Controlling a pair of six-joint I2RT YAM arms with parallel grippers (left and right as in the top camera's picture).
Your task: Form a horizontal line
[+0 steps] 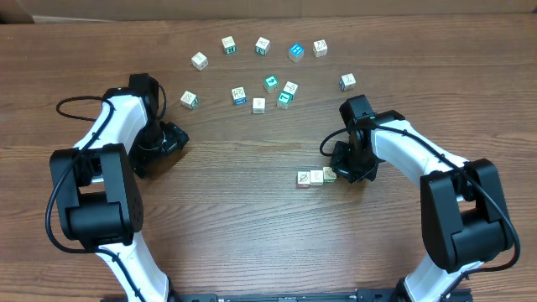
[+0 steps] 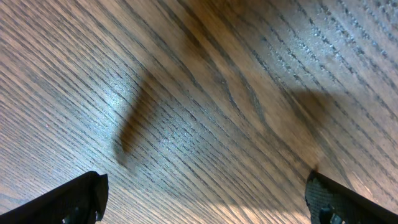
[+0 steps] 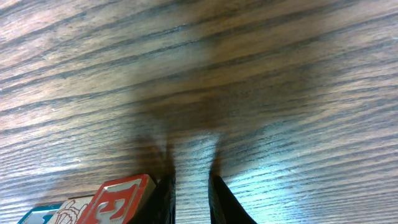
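The horizontal line (image 1: 315, 176) is a short row of three small cubes touching side by side, right of the table's middle. My right gripper (image 1: 342, 168) is low at the row's right end, against the end cube. In the right wrist view its jaws (image 3: 191, 184) are drawn nearly together, with only bare wood in the narrow slit. A red-faced cube (image 3: 118, 198) lies against the outside of the left finger (image 3: 166, 202), more of the row beyond it. My left gripper (image 1: 172, 138) hovers at the left, jaws wide open (image 2: 205, 190) over bare wood.
Several loose picture cubes lie scattered across the back of the table, from one at the left (image 1: 199, 59) to one at the right (image 1: 347, 81), some with teal faces (image 1: 295, 52). One cube (image 1: 189, 100) sits close to the left arm.
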